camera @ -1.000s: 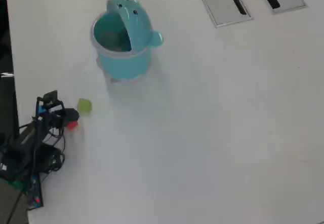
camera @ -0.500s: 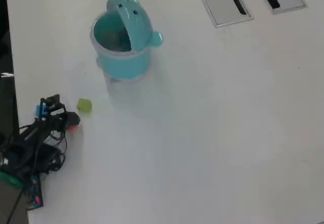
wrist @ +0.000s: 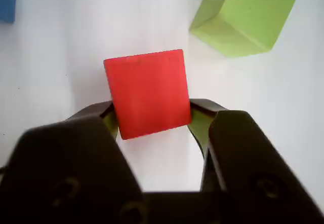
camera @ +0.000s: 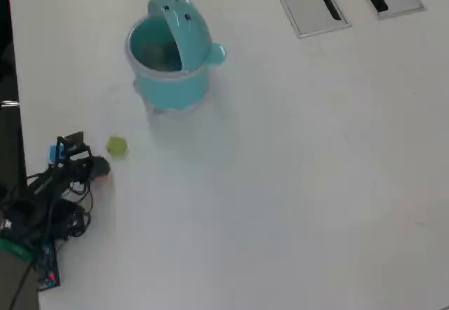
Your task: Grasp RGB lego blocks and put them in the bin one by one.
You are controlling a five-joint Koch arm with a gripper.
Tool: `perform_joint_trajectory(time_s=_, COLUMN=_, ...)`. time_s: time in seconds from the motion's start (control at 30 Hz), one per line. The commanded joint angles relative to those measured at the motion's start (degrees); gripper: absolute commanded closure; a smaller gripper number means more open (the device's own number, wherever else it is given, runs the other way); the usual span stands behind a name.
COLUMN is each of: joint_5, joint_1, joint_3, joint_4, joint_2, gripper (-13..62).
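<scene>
While the wrist view looks down past the gripper, the overhead view takes in much of the white counter (camera: 295, 184).

Blue block (wrist: 7, 1): cut off by the upper left corner of the wrist view, lying on the counter, well apart from the other two blocks.

Arm (camera: 66, 173): dark, at the left edge of the overhead view, low over the counter.

Gripper (wrist: 152, 120): two black jaws enter the wrist view from the bottom edge, one on each side of the red block, clamped against its lower sides.

Red block (wrist: 148, 92): centre of the wrist view, held between the jaws, slightly turned; mostly hidden under the arm in the overhead view.

Green block (wrist: 243, 15): yellowish green, upper right of the wrist view, on the counter, near the red block but not touching it; in the overhead view just right of the arm's tip.

Bin (camera: 168, 89): teal, round, upper left of centre in the overhead view, dome lid tipped up and open, well apart from the blocks.

Grey slotted panels (camera: 305, 1): upper right of the overhead view.
</scene>
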Motion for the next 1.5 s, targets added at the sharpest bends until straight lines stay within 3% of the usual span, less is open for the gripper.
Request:
perform_joint_trajectory(time_s=0.0, joint_5=1.1, joint_1=-0.1, joint_3=-5.0, joint_4=1.8, joint_2=2.1, gripper=37.8)
perform_joint_trajectory(time_s=0.6, joint_5=10.7, joint_1=-0.6, joint_3=-26.4, joint_4=6.5, joint_2=8.2, gripper=37.8)
perform_joint_trajectory(time_s=0.8, joint_5=21.8, joint_1=-4.0, joint_3=-31.6, joint_4=-6.7, joint_2=7.3, gripper=37.9)
perform_joint_trajectory(time_s=0.83, joint_5=27.3, joint_1=-4.7, joint_3=-31.6, joint_4=-16.6, joint_2=6.5, gripper=37.9)
perform_joint_trajectory(time_s=0.97, joint_5=30.2, joint_1=-4.6, joint_3=-36.2, joint_4=-25.8, joint_2=1.9, gripper=37.9)
perform_joint_trajectory(time_s=1.47, joint_5=33.1, joint_1=-3.3, joint_3=-53.3, joint_4=-39.1, joint_2=-16.6, gripper=39.2)
